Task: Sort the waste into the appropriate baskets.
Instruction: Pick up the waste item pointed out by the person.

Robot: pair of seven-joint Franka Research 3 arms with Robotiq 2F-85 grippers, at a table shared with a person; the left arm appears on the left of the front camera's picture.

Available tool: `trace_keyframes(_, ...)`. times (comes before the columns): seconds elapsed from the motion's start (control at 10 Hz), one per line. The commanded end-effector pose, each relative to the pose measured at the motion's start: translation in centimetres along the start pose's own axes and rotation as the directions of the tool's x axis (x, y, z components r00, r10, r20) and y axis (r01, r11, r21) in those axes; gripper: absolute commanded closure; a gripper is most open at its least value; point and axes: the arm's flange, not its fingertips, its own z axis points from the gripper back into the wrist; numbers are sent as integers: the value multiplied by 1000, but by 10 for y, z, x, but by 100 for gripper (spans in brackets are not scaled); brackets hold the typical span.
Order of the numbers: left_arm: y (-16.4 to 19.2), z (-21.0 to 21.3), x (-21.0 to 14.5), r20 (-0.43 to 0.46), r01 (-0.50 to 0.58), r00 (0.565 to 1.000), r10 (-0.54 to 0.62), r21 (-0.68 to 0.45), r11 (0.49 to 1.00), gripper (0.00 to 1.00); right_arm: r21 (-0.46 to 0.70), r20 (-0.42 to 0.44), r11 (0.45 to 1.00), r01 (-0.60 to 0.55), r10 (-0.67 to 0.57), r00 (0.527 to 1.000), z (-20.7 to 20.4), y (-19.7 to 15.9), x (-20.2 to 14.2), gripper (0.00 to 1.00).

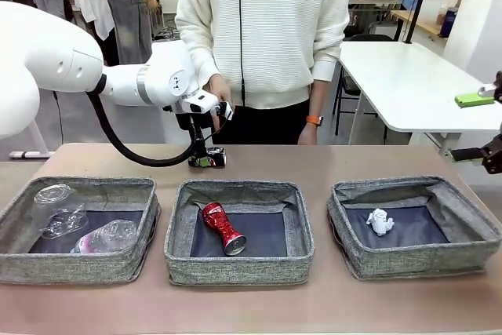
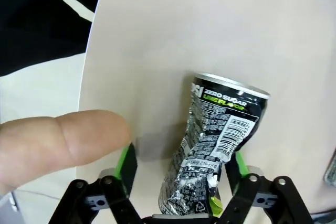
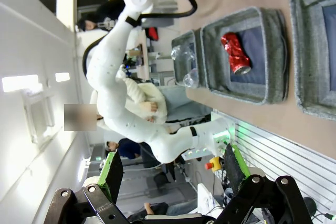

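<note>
**Left hand at the dark can, beyond the three baskets**

Nearest along the surface stand three grey baskets in a row. The left basket holds a clear plastic cup and a clear plastic bottle, both lying down. The middle basket holds a crushed red drink can lying on its side. The right basket holds a small white paper wad.

Beyond the middle basket, near the far edge of the surface, the dark can lies on the bare top. The left hand reaches down onto it. In the left wrist view the dented dark can lies between the green pads with gaps on both sides, so the fingers stand somewhat apart there and no firm clamp on the can can be seen.

A person's finger shows just beside one pad in that view. Across the surface the person's hand hangs close behind the left arm's wrist.

The right hand is wide apart, holding nothing, off the right side of the surface.
</note>
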Motion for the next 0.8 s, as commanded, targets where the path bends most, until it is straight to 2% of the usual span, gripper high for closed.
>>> trace_keyframes(0.0, 5, 4, -1, 4, -1, 1000, 1, -19, 1000, 100, 21, 0, 1000, -14, 14, 1000, -2, 2, 1, 0)
trace_keyframes(0.2, 5, 2, -1, -6, 4, 1000, -4, -32, 999, 100, 21, 0, 1000, -14, 14, 1000, -2, 2, 1, 0)
trace_keyframes(0.3, 4, 2, -1, -7, 4, 1000, -4, -36, 999, 88, 21, 0, 1000, -14, 14, 1000, -2, 2, 1, 0)
trace_keyframes(0.4, 3, 3, -1, -7, 4, 1000, -4, -35, 999, 97, 21, 0, 1000, -14, 14, 1000, -2, 2, 1, 0)
trace_keyframes(0.6, -3, 11, -5, -12, -6, 1000, 5, -51, 999, 100, 21, 0, 1000, -14, 14, 1000, -2, 2, 1, 0)
trace_keyframes(0.7, -11, 27, -11, -15, 0, 1000, -1, -85, 996, 100, 21, 0, 1000, -14, 14, 1000, -2, 2, 1, 0)
